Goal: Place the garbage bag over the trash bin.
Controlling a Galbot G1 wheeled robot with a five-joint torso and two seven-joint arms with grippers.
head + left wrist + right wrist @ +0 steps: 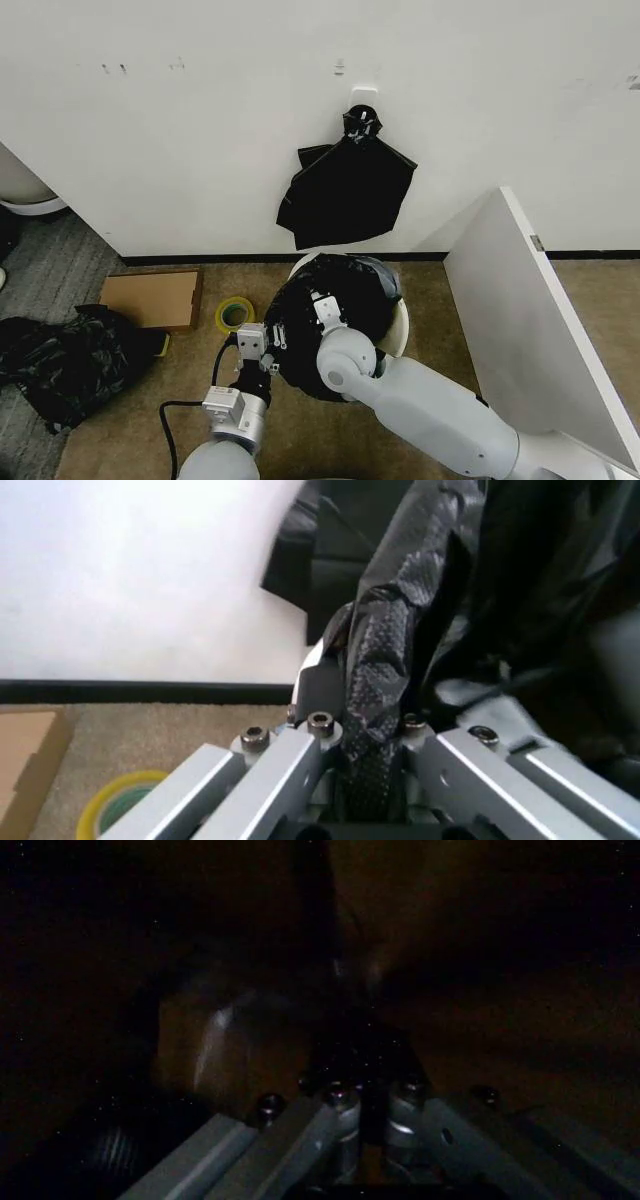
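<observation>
My head view looks down at the bin [398, 335], standing on the carpet just in front of the wall. Only a strip of its cream rim shows on the right side and at the back. The bag [340, 290] covers most of the mouth, glossy and bunched, spilling over the left rim.

Left gripper [266, 352] is at the bin's left edge. In the left wrist view its fingers [322, 676] are pressed together on a twisted fold of the bag [378, 675], with the film running down between the jaws.

Right gripper [325, 310] reaches in over the top of the bin, wrist down among the black film. The right wrist view is very dark; the fingers [345, 1099] look nearly together, possibly nipping film, but I cannot tell for certain.

A bunch of black bags [345, 190] hangs from a hook on the wall just above the bin. A tape roll [235, 314] lies on the floor left of the bin, beside a cardboard box [152, 298]. A black heap [70, 365] sits farther left. A white panel [530, 320] leans at the right.
</observation>
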